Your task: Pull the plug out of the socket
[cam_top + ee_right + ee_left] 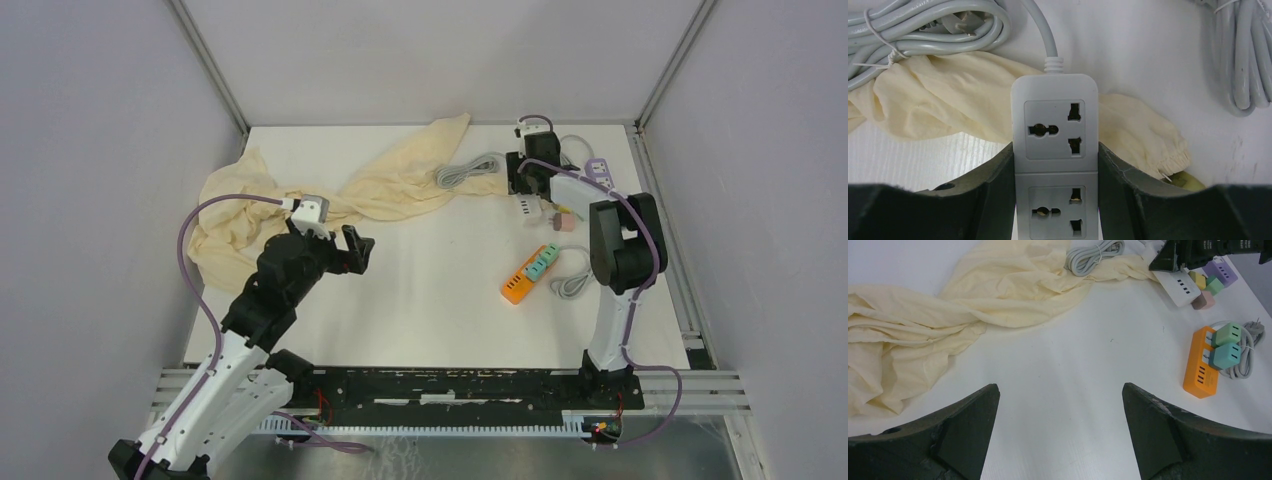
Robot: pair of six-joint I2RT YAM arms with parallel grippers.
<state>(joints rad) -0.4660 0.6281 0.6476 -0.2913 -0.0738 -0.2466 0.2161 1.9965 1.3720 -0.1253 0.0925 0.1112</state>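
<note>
Lower left, the left end effector (1059, 395) hangs over the counter (1063, 340), fingers apart. Right of centre lies an orange power strip (520, 282) — a mint plug (1229, 333) and a teal plug (1226, 355) seated in it. Upper right, the right end effector (1055, 150) is clamped on a white socket strip (1054, 107), yellow cloth (400, 185) beneath.

White socket strip (1055, 125), grey cable (923, 25) — pale-yellow cloth (933, 107) — orange strip (1198, 380).
</note>
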